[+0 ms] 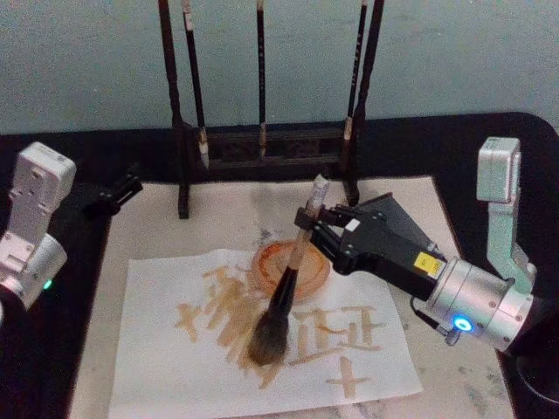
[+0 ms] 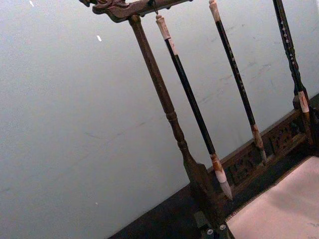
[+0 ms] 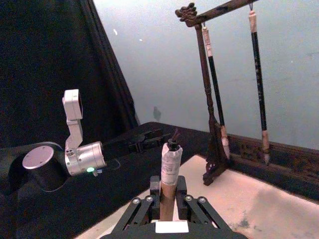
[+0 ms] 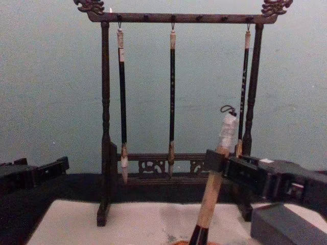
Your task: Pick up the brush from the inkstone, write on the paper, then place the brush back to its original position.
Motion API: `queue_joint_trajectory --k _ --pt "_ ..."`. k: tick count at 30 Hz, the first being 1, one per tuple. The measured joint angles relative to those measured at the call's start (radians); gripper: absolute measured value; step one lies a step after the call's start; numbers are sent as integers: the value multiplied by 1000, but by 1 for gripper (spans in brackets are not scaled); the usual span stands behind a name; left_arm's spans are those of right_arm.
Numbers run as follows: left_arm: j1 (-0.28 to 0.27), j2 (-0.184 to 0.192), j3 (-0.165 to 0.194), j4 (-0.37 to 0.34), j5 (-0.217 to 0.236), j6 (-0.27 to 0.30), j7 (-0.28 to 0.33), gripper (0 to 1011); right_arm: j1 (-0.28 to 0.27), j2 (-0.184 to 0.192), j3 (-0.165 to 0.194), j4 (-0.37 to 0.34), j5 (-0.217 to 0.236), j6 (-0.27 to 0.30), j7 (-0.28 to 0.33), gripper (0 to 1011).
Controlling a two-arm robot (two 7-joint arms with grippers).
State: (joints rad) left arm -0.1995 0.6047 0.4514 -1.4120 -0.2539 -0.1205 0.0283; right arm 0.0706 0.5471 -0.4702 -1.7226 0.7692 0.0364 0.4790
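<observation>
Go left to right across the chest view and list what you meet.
Left gripper → rack's left post → first slim hanging brush → second slim hanging brush → the brush, clamped in the right gripper → the inkstone.

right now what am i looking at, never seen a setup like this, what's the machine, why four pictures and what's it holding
This is a robot with two arms, each ending in a clamp called a gripper. The four pictures show one moment from four cameras: on its head looking down, on its chest looking across the table, and on each wrist. The right gripper is shut on the brush, a thick calligraphy brush held tilted by its tan handle, bristles down on the paper, which carries brown strokes. Behind the brush sits a round orange dish. At the back stands a wooden rack with three slim brushes hanging from it. The dark grey block low in the chest view is the inkstone. The left gripper is parked at the table's left side.
</observation>
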Motion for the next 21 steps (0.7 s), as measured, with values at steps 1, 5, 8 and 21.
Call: queue_joint_trajectory --k 1,5,8,21 --pt "0 0 0 0 0 0 0 1002 -1 1 2 -1 0 0 -1 195" --pt "0 0 0 0 0 0 0 1002 -8 8 11 -9 0 -1 -3 195" --pt "0 0 0 0 0 0 0 1002 -13 13 20 -13 0 -2 -5 195" --pt "0 0 0 0 0 0 0 1002 -39 34 52 -42 9 -3 -10 195"
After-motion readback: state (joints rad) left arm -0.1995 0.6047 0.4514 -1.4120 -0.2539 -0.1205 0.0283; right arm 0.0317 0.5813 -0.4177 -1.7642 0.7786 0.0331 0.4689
